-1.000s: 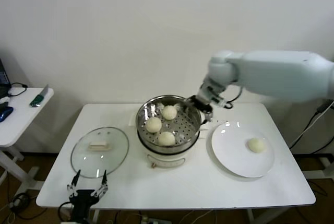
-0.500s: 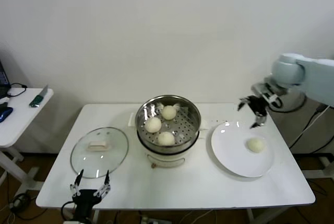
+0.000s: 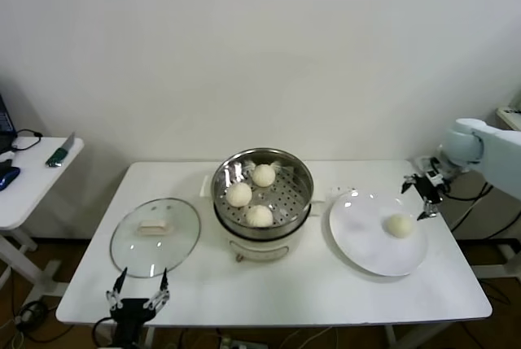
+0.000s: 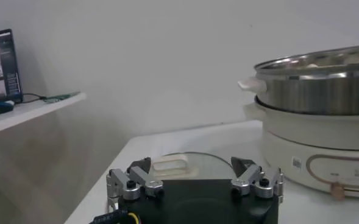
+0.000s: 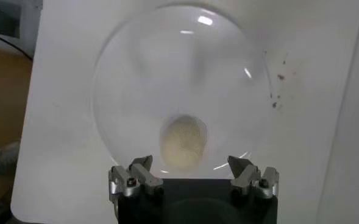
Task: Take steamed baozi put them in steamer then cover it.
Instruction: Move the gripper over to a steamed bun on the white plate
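**Hazards and Container Contents: Last Bun Pickup**

The right end effector (image 3: 423,197) hangs released, jaws spread wide, above the far right edge of the flat white round plate (image 3: 358,239). One small off-white dome-shaped baozi (image 3: 398,225) lies on that plate, just beside the end effector.

Risks, as judged:
- The soft bun may deform or roll on the smooth plate if the jaws close off-centre.
- The plate may slide on the white counter (image 3: 326,292) if pushed.

The shiny round stainless-steel steamer (image 3: 301,172), on its white pot base, holds three buns on the perforated floor. The clear round glass cover (image 3: 155,235) lies flat on the counter, left of the steamer. The left end effector (image 3: 137,300) waits released near the cover.
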Controlling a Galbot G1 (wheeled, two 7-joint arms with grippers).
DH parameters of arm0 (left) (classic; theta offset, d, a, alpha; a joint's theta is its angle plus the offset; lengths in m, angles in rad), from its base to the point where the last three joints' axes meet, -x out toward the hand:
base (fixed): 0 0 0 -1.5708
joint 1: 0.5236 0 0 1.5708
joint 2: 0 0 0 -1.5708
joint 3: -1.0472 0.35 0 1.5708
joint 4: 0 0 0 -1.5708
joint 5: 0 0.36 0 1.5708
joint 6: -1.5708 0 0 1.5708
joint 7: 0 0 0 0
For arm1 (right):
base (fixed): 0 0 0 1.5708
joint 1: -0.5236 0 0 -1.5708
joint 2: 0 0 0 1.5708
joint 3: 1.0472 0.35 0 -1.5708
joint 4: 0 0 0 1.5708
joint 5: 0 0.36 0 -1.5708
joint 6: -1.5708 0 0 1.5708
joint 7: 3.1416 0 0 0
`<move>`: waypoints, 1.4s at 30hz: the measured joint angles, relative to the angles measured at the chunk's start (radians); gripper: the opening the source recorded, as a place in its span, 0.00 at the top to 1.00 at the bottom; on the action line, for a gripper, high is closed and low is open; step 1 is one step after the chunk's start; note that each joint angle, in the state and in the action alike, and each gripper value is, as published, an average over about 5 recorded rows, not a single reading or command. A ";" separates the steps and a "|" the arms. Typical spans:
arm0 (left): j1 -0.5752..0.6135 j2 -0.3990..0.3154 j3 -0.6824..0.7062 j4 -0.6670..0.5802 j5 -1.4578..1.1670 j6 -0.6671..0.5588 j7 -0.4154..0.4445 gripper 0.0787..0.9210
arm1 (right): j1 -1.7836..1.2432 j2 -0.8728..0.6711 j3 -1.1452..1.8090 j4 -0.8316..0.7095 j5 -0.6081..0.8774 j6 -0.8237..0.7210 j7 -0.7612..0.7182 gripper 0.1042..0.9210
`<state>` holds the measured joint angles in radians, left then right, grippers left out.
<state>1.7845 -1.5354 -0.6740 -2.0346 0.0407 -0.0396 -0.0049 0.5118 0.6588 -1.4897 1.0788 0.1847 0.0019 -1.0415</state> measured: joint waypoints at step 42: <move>-0.010 -0.017 -0.009 0.009 0.007 0.013 -0.006 0.12 | -0.293 0.163 0.251 -0.285 -0.115 0.016 0.016 0.43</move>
<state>1.7747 -1.5523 -0.6830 -2.0251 0.0481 -0.0263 -0.0105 0.2189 0.8218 -1.2384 0.7940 0.0693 0.0176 -1.0250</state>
